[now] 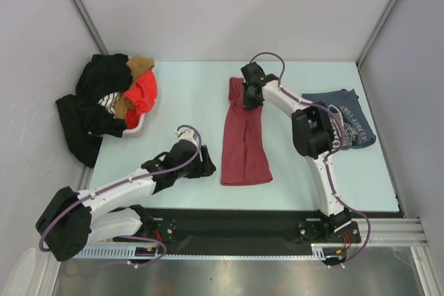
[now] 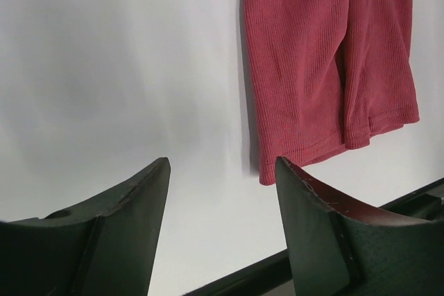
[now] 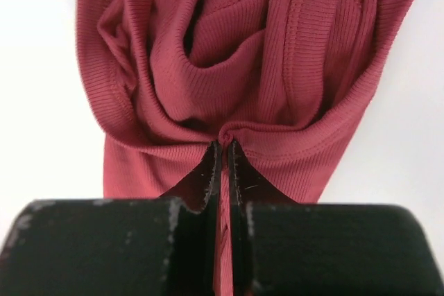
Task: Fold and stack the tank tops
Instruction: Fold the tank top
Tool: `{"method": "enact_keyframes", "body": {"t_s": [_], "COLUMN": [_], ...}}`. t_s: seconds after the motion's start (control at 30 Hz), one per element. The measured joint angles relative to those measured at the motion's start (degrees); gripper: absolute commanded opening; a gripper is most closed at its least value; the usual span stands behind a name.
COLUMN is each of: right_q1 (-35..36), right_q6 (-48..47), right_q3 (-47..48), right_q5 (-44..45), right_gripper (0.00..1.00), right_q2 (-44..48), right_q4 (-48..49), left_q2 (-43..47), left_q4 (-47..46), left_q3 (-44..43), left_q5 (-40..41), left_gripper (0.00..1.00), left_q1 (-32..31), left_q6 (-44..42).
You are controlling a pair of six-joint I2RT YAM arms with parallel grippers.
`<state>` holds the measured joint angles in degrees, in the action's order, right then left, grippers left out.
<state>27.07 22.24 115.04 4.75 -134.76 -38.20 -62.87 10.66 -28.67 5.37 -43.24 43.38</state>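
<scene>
The maroon tank top (image 1: 244, 140) lies as a long folded strip in the middle of the table, hem toward the near edge. My right gripper (image 1: 248, 95) is at its far end, shut on a pinch of the ribbed maroon fabric (image 3: 229, 67), which bunches around the fingertips (image 3: 210, 164). The blue-grey tank top (image 1: 352, 124) with pale lettering lies flat at the right, partly behind the right arm. My left gripper (image 1: 207, 166) stands open just left of the maroon top's hem (image 2: 326, 67), nothing between its fingers (image 2: 305, 206).
A heap of black clothes (image 1: 97, 102) with a bright orange-red garment (image 1: 143, 93) sits at the far left corner. A black strip (image 1: 243, 220) runs along the near table edge. Walls close in on both sides.
</scene>
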Motion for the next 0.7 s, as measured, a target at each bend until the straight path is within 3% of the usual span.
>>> {"method": "enact_keyframes", "body": {"t_s": [0.1,0.23,0.37,0.5,0.53,0.7], "right_q1": [0.0,0.09,0.09,0.09,0.09,0.26], "right_q6": [0.17,0.24,0.22,0.07,0.0,-0.46], "right_q3": [0.02,0.02,-1.14,-7.72,-9.09,-18.53], "right_q5": [-0.02,-0.04,-0.02,-0.52,-0.66,-1.31], "right_gripper": [0.04,0.29,0.4,0.55,0.63,0.76], "right_q2": [-0.7,-0.74,-0.39,2.91,4.07,14.05], "right_q4": [0.5,1.66,3.61,7.04,7.26,9.22], "left_q2": [-0.17,-1.18,-2.19,-2.23,-2.23,-2.23], "left_q4": [0.15,0.09,0.09,-0.24,-0.24,-0.24], "left_q3": [-0.07,-0.09,-0.09,-0.09,-0.09,-0.09], "left_q5": [0.02,-0.04,-0.09,-0.2,-0.2,-0.22], "left_gripper": [0.68,0.69,0.7,0.7,0.7,0.74], "left_q1": [-0.15,-0.59,-1.07,-1.33,-1.36,-1.92], "left_q6": [0.0,0.0,0.02,0.04,0.04,0.07]}}
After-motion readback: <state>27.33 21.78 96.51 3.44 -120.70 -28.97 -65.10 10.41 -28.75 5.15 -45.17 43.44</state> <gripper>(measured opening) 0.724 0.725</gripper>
